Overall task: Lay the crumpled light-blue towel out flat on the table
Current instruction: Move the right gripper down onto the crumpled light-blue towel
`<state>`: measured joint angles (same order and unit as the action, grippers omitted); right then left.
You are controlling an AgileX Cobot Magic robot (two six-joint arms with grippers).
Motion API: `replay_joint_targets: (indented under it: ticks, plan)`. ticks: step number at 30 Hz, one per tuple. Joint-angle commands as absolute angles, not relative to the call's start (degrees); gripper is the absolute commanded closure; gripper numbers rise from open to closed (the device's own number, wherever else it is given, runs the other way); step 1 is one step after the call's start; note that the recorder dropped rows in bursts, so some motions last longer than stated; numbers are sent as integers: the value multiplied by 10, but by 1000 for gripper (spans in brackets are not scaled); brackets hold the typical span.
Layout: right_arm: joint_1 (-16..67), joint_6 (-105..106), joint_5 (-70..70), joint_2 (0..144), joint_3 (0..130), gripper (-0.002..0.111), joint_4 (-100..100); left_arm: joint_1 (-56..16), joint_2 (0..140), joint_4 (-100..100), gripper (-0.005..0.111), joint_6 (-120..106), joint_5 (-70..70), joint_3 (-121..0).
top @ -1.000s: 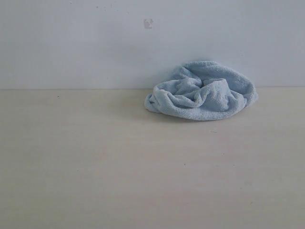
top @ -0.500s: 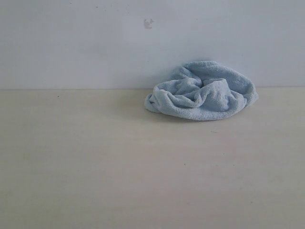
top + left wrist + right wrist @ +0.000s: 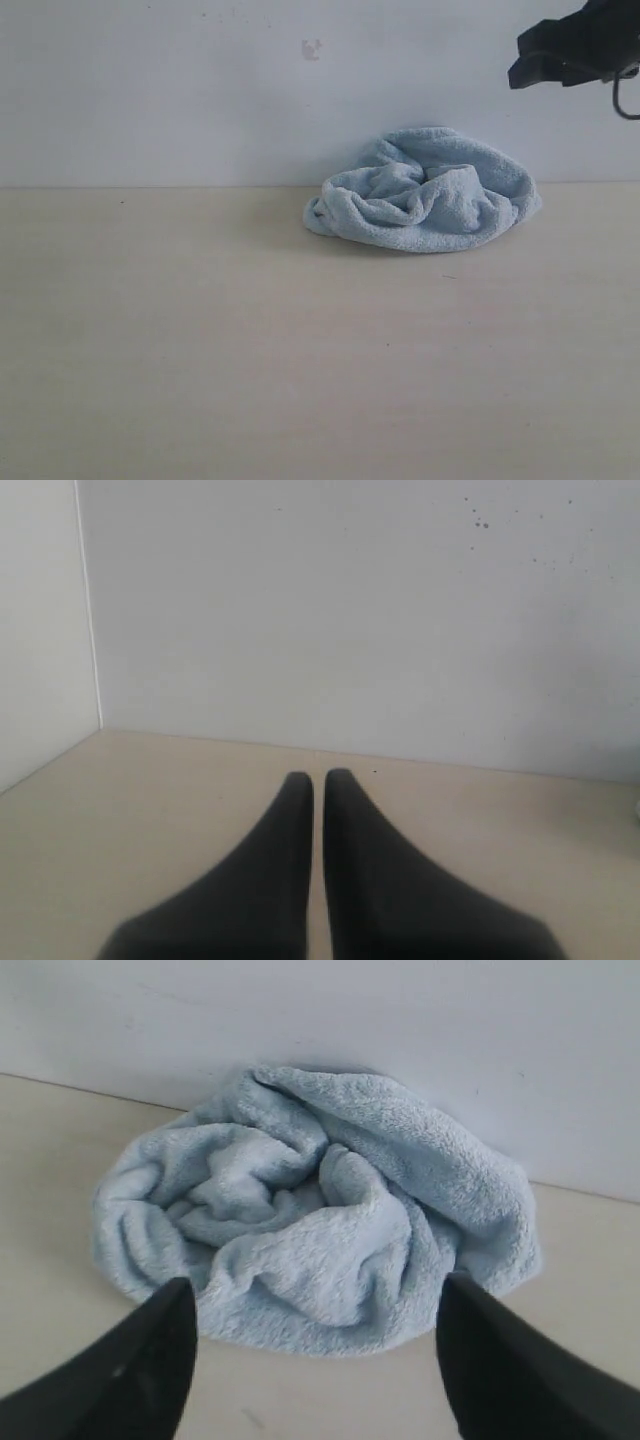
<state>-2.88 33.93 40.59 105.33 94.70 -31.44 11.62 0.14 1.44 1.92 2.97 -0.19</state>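
Fluffy light-blue towel lies crumpled in a heap on the counter, against the back wall. The right gripper hangs above it, fingers spread wide (nothing between them) and clear of the cloth. The left gripper is pressed together over bare counter.

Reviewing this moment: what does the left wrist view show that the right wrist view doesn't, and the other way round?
Only the left wrist view: the left gripper, shut with nothing between its fingers, pointing over the table toward a corner of the wall. No towel clearly shows there.
Only the right wrist view: the crumpled light-blue towel lying against the wall, framed by the fingers of the right gripper, which is open and not touching it.
Both: the pale table and the plain white wall.
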Motion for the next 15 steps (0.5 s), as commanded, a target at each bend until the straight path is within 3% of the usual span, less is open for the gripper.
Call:
replay_joint_targets:
  ticks: [1, 10, 15]
  plan:
    - [-23, 364, 390, 1184, 1057, 47, -312, 114, 0, 15, 103, 16, 30, 0]
    - [39, 442, 377, 1385, 1276, 47, -261, 114, 0, 15, 103, 16, 30, 0]
    - [64, 469, 276, 1442, 1309, 47, -234, 114, 0, 15, 103, 16, 30, 0]
